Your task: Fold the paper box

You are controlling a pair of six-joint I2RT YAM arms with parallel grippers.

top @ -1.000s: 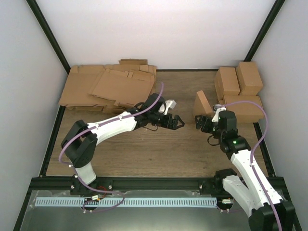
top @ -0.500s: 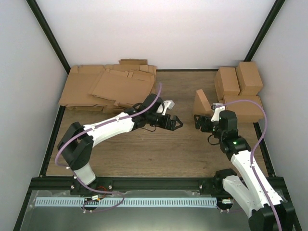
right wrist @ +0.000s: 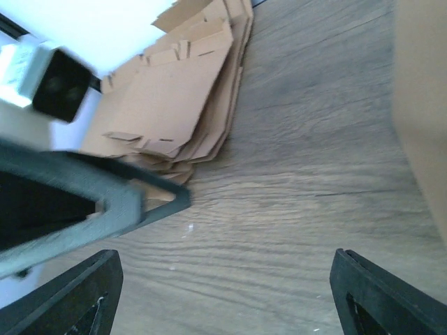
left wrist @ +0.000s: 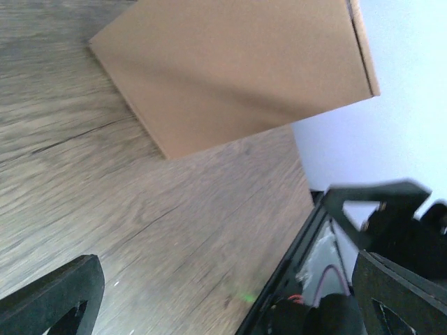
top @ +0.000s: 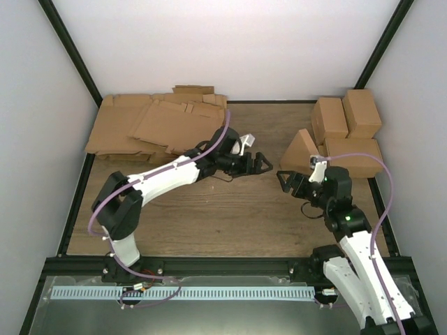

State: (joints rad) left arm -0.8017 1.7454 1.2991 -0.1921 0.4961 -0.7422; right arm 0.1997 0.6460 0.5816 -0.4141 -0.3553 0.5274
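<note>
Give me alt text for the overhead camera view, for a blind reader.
A small brown paper box sits tilted on the wooden table, close to the left gripper and right gripper, both open and empty. Flat cardboard sheets lie back left; folded boxes are stacked back right.

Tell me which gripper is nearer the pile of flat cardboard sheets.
Left. The left gripper sits just right of the pile of flat cardboard sheets; the right gripper is farther right, beside the tilted paper box.
</note>
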